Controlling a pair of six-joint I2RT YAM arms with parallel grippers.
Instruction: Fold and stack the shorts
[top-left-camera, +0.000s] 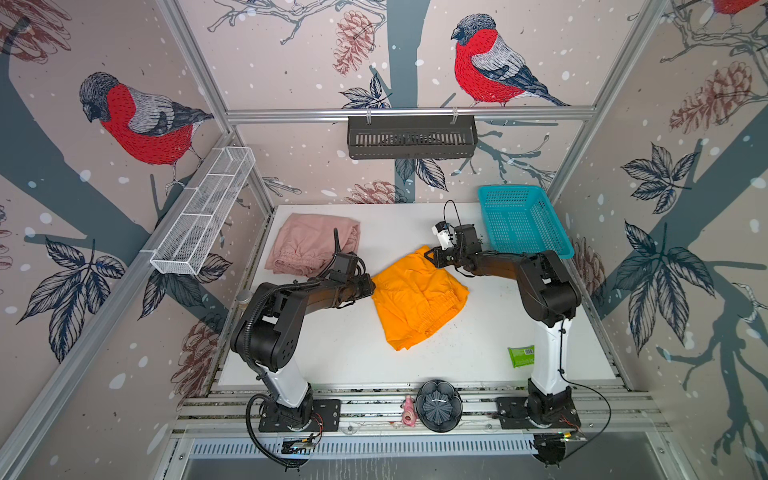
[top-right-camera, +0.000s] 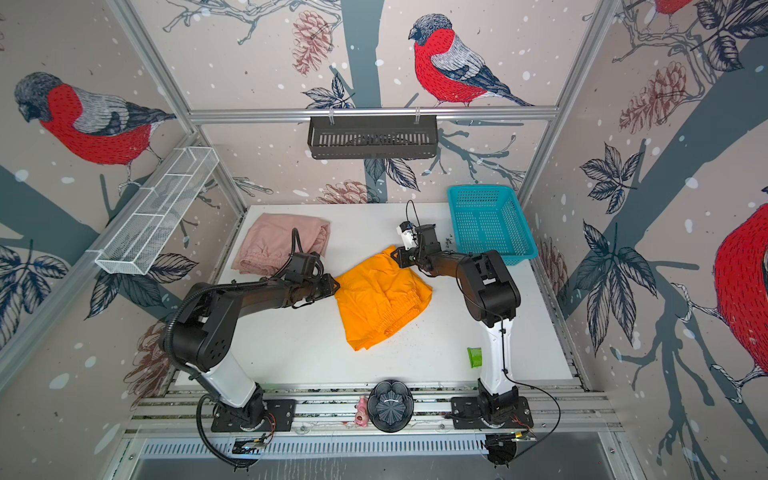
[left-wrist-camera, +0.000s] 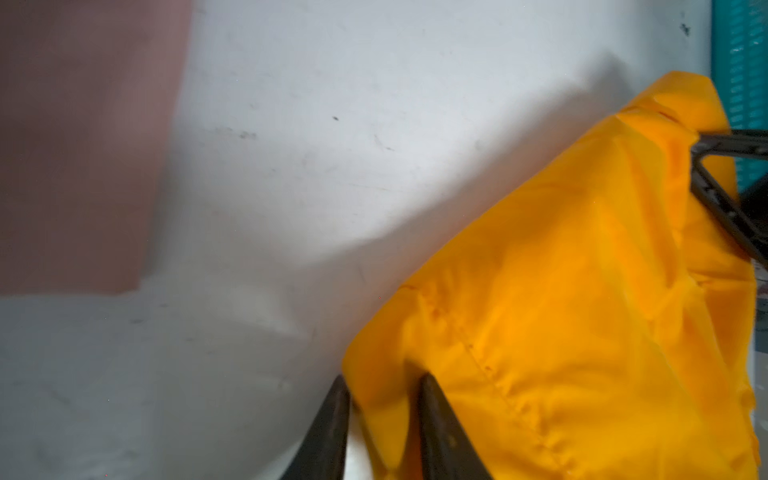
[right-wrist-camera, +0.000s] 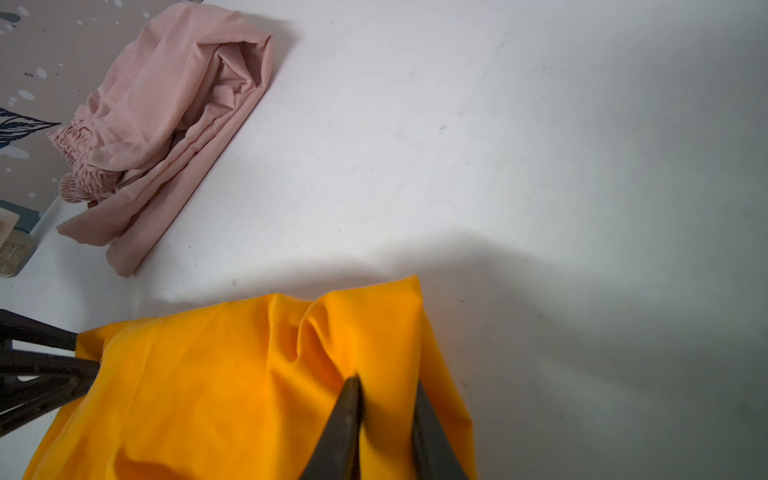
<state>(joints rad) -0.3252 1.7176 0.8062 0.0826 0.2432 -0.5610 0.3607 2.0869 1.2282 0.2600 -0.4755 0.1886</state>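
Blurry, edge-cropped pink shorts (left-wrist-camera: 79, 145)

- Bird-and-pinecone wallpaper walls (top-left-camera: 291, 62) all around.
- White table (top-left-camera: 332, 353) at centre.
- Black slotted shelf (top-left-camera: 411, 137) at 12 o'clock.
- White mesh rack (top-left-camera: 203, 212) at 10 o'clock.

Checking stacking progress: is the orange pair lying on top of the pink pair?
No, the orange shorts lie on the white table, clearly apart from the pink shorts.

Left pincer (left-wrist-camera: 384, 379) pinches an edge of the orange shorts (left-wrist-camera: 582, 311).
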